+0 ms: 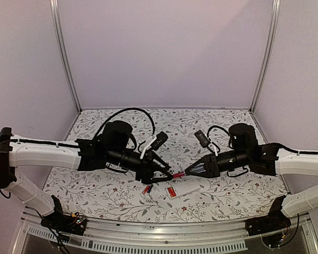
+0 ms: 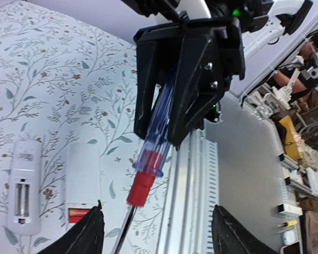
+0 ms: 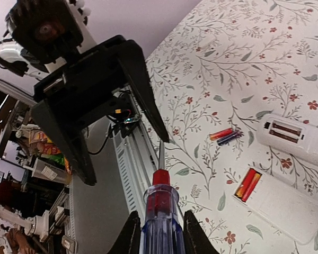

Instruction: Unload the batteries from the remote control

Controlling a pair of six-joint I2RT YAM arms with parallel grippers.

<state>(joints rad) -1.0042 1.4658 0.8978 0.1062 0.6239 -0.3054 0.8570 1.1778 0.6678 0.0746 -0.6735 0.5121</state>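
A white counter [image 1: 95, 190] printed with leafy sprigs and small red flowers lies inside pale walls. The right fingers [image 3: 131, 235] are clamped on the clear blue handle of a screwdriver [image 3: 160, 203]. Its red collar and thin shaft point toward the left fingers [image 2: 87, 235], which stand wide apart with the shaft between them; whether it touches either I cannot tell. On the counter under the tool lies a flat white case [image 3: 286, 203] with two red-orange batteries in one end. Just beside it the remote control [image 3: 302, 138] lies with its recess facing up. Two batteries [image 3: 225, 136] lie side by side on the counter, near the remote control but apart from it.
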